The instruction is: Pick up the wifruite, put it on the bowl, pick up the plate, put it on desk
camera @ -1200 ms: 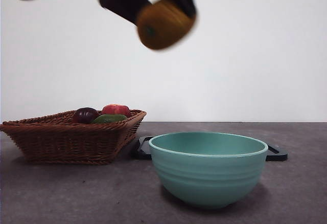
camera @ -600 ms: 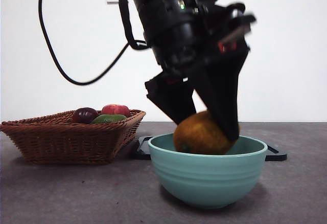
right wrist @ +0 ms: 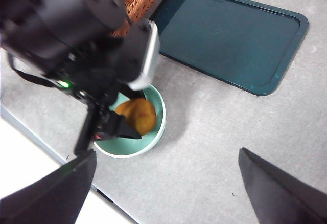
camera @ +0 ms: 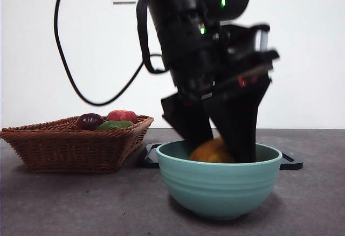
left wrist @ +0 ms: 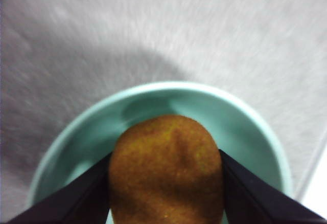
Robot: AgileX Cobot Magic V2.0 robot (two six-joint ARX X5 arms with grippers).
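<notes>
Between left pincer (left wrist: 166, 183) jaws, wifruite (left wrist: 166, 175), inside bowl (left wrist: 250, 127).

The left arm (camera: 194, 47) is showing a bulky black body, green lights glowing, a black cable (camera: 81, 80) looping off it, perhaps a red mark by the wedge-shaped claw (camera: 218, 139).

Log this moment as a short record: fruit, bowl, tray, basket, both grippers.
wifruite: yellow-orange, held inside the bowl
bowl: mint green, upright on the desk
plate: black tray, flat on the desk behind the bowl, nothing on it
basket: wicker, beside the bowl, holds purple, red and green fruit
left gripper: jaws shut on the wifruite, down in the bowl
right gripper: jaws open, high above the desk
</notes>
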